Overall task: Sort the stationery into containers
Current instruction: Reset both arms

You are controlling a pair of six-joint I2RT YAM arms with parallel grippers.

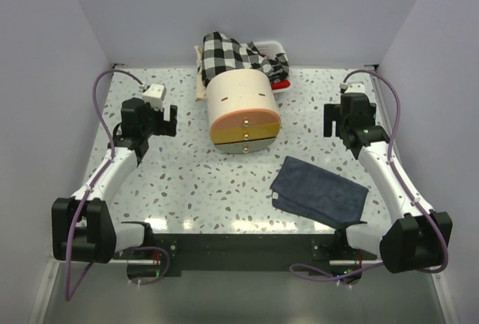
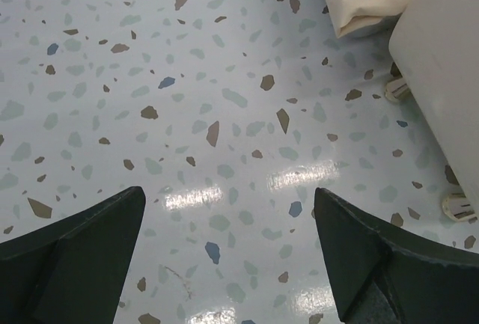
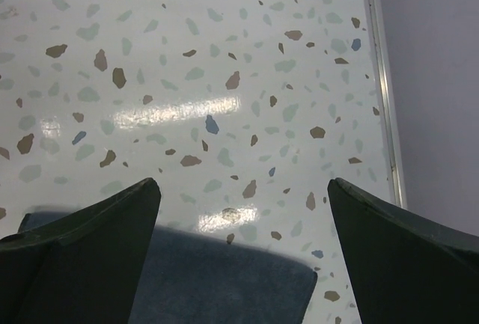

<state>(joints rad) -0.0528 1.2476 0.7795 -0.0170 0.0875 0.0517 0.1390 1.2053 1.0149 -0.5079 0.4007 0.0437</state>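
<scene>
No stationery shows in any view. The containers are orange, yellow and grey-green drawers (image 1: 245, 131) with small brass knobs, all closed, in the front of a cream drum-shaped cabinet (image 1: 238, 96) at the middle back of the table. My left gripper (image 1: 165, 118) hovers to the cabinet's left, open and empty. In the left wrist view the left gripper (image 2: 228, 212) is over bare table, with the cabinet's wall (image 2: 449, 62) at the right edge. My right gripper (image 1: 340, 118) hovers to the cabinet's right, open and empty. In the right wrist view the right gripper (image 3: 243, 197) is above a corner of the dark blue cloth (image 3: 224, 286).
Checked black-and-white fabric (image 1: 236, 51) lies heaped behind the cabinet, with something red (image 1: 281, 84) beside it. A dark blue cloth (image 1: 320, 193) lies front right. Cream fabric (image 2: 367, 6) lies by the cabinet's left side. The table's right edge rail (image 3: 382, 92) meets the wall.
</scene>
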